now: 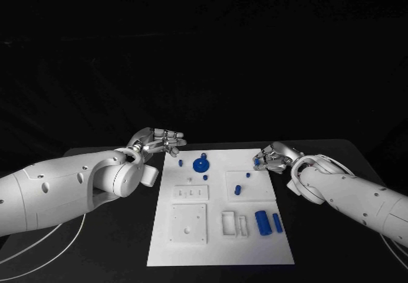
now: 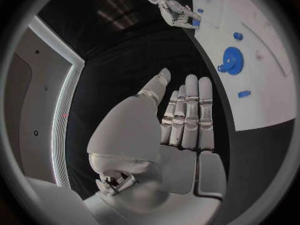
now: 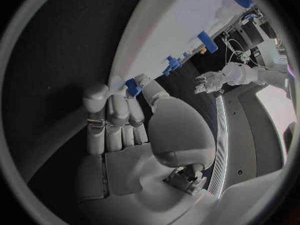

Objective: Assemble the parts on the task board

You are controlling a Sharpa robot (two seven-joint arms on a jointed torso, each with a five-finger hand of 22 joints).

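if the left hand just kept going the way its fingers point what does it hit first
Probably the task board edge near the small blue peg, just ahead of the left hand; depth is unclear.

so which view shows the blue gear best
The left wrist view: the blue gear lies unobstructed on the task board, teeth visible. The head view shows it small. In the right wrist view no blue piece can be told as the gear.
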